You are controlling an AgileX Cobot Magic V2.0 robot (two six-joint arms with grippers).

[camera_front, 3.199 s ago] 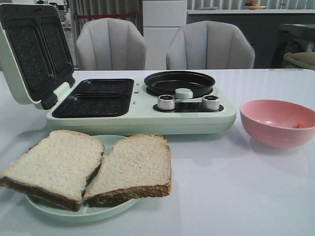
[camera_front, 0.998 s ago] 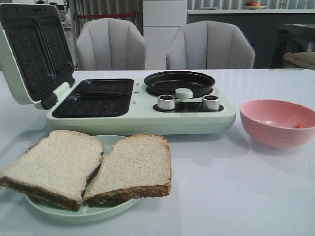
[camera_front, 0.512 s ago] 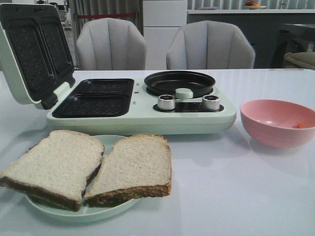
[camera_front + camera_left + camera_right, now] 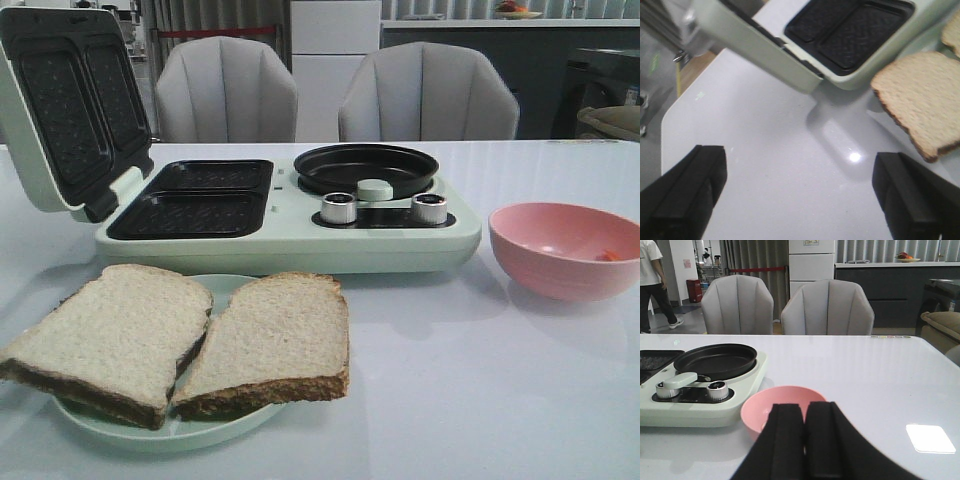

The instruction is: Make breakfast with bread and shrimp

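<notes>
Two slices of bread [image 4: 110, 335] [image 4: 272, 340] lie side by side on a pale green plate [image 4: 205, 433] at the front left; both slices also show in the left wrist view [image 4: 920, 97]. A tiny orange shrimp [image 4: 608, 256] lies inside the pink bowl [image 4: 560, 262] at the right; the bowl also shows in the right wrist view [image 4: 760, 410]. My left gripper [image 4: 800, 190] is open and empty over bare table, left of the bread. My right gripper [image 4: 805, 412] is shut and empty, just in front of the bowl. Neither gripper shows in the front view.
A pale green breakfast maker [image 4: 290, 235] stands behind the plate, its lid [image 4: 60, 110] raised, with two black grill wells [image 4: 195, 200], a round black pan [image 4: 365, 168] and two silver knobs [image 4: 338, 208]. Two grey chairs [image 4: 425, 95] stand behind the table.
</notes>
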